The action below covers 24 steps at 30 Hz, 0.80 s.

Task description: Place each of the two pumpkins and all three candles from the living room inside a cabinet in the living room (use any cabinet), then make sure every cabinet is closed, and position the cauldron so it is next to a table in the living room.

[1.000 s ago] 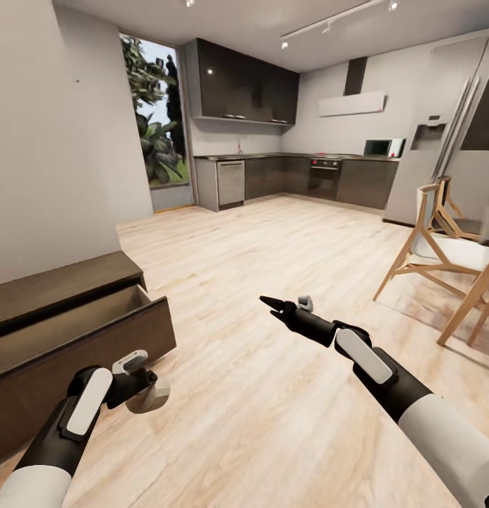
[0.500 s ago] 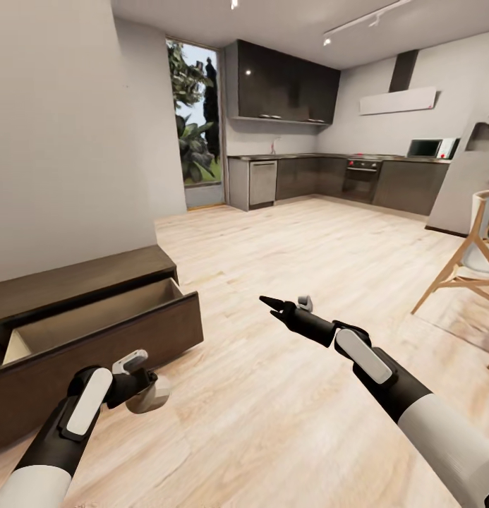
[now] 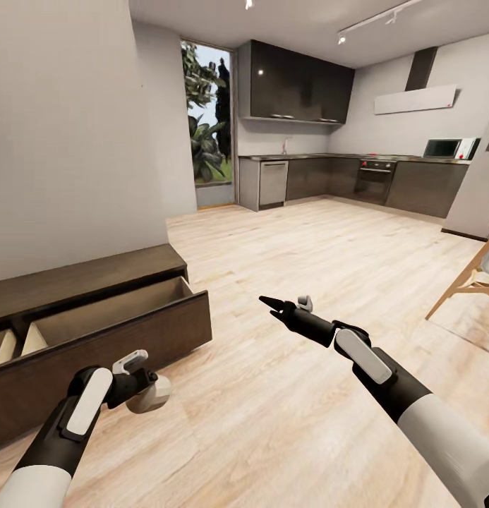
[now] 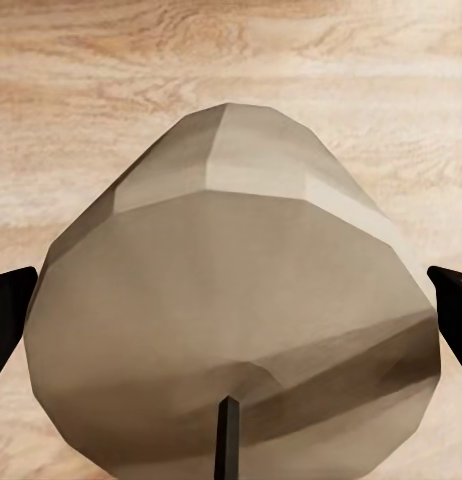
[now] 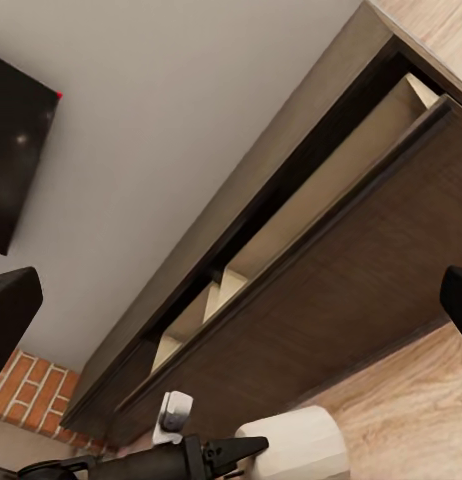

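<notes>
readable text: none is found in any view.
microwave (image 3: 442,147): no brand or digits can be made out; it is perhaps too small.
cabinet (image 3: 110,331): no label is carried.

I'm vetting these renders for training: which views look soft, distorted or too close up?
Head view: wide-angle stretch at the edges, floor and cabinet slightly soft, and a small glare spot on the dark kitchen cupboards. Left wrist view: the candle in the left tool looms huge and faceted. Right wrist view: tilted, fairly sharp, with no strong shadows.
</notes>
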Tool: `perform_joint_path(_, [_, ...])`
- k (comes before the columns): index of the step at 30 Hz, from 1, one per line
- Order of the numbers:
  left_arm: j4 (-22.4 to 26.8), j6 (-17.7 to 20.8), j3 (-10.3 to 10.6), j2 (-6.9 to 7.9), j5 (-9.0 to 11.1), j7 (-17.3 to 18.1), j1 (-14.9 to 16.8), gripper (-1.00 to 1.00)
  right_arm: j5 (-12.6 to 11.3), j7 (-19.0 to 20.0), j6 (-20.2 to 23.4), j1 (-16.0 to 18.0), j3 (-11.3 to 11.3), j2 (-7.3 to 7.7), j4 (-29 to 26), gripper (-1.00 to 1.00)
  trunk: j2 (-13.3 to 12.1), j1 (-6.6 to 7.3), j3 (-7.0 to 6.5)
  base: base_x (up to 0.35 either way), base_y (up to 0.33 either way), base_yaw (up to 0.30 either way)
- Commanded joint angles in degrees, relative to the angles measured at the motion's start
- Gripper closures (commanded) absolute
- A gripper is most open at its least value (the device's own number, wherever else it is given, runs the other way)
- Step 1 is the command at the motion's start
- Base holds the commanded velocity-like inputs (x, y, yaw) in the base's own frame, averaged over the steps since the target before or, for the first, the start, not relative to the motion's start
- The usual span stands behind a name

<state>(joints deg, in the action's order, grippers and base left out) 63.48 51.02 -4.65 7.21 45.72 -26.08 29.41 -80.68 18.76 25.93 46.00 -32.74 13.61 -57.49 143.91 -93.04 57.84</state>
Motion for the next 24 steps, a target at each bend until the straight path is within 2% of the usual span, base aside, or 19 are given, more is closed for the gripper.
perform_joint_path(1, [0.1, 0.1, 0.0, 0.00, 0.6, -0.5, 0.0, 1.00, -0.4, 0.1, 0.1, 0.1, -0.1, 0.04, 0.0, -1.00, 0.0, 0.01, 0.06, 0.000, 0.000, 0.000])
perform_joint_path(8, [0.1, 0.2, -0.1, 0.00, 0.6, -0.5, 0.0, 1.00, -0.4, 0.1, 0.1, 0.1, -0.1, 0.02, 0.0, -1.00, 0.0, 0.01, 0.06, 0.054, 0.000, 0.000])
perform_joint_path(12, [0.1, 0.2, -0.1, 0.00, 0.6, -0.5, 0.0, 1.00, -0.4, 0.1, 0.1, 0.1, -0.1, 0.05, 0.0, -1.00, 0.0, 0.01, 0.06, 0.201, 0.058, 0.005])
perform_joint_path(20, [0.1, 0.2, -0.1, 0.00, 0.6, -0.5, 0.0, 1.00, -0.4, 0.1, 0.1, 0.1, -0.1, 0.02, 0.0, -1.00, 0.0, 0.01, 0.06, 0.280, 0.132, 0.243])
perform_joint_path(24, [0.0, 0.1, -0.1, -0.02, 0.7, -0.5, 0.0, 1.00, -0.4, 0.1, 0.1, 0.1, -0.1, 0.00, 0.0, -1.00, 0.0, 0.01, 0.06, 0.113, 0.105, 0.290])
